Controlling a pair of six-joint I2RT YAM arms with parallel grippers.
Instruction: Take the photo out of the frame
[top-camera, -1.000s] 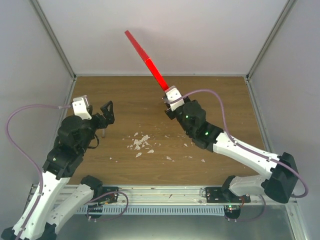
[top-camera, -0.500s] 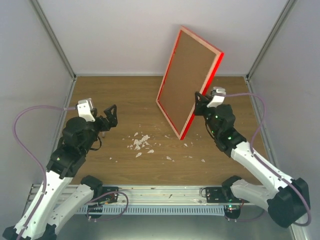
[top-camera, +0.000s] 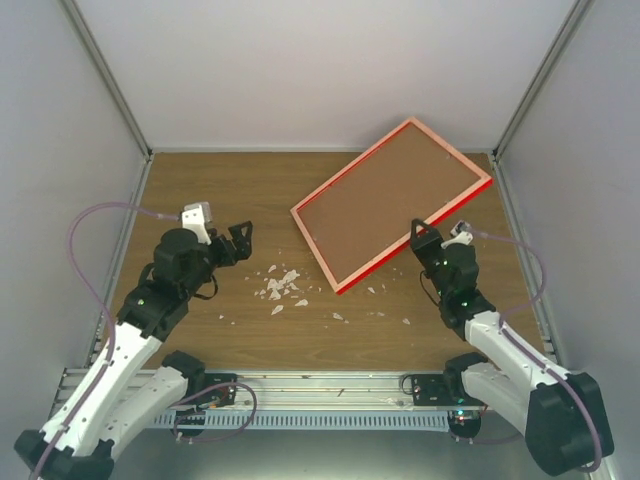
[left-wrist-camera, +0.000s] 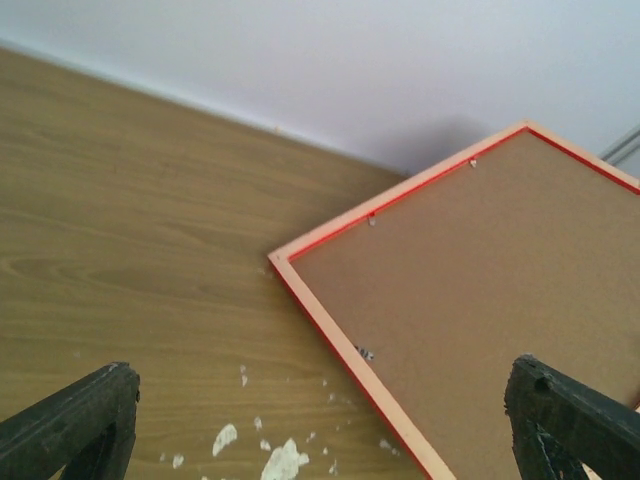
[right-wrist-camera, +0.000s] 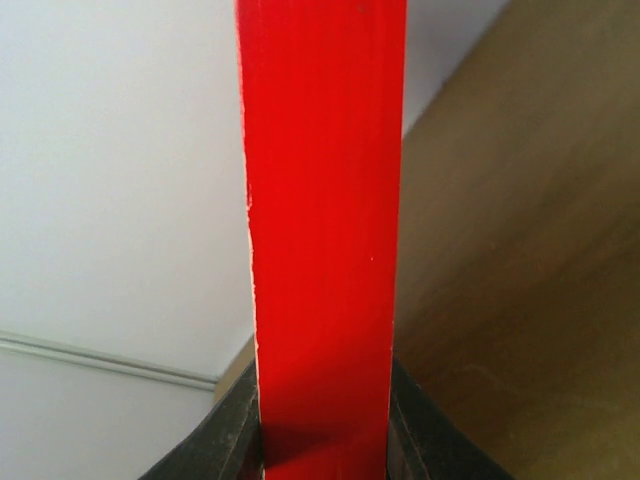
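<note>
The red frame (top-camera: 390, 205) is held nearly flat over the table's far right, brown board back up. My right gripper (top-camera: 424, 232) is shut on its near long edge; in the right wrist view the red edge (right-wrist-camera: 322, 220) fills the space between the black fingers (right-wrist-camera: 228, 440). The frame's back also shows in the left wrist view (left-wrist-camera: 480, 310), with small metal tabs along its inner rim. My left gripper (top-camera: 240, 240) is open and empty, left of the frame and apart from it. The photo is hidden under the board.
White scraps (top-camera: 280, 285) lie scattered on the wooden table (top-camera: 220, 190) between the two arms, also in the left wrist view (left-wrist-camera: 270, 462). White walls (top-camera: 320, 70) close the back and both sides.
My right gripper has swung the frame from edge-on and upright down to nearly flat, back up, and drawn it nearer. My left gripper has moved a little right toward it.
</note>
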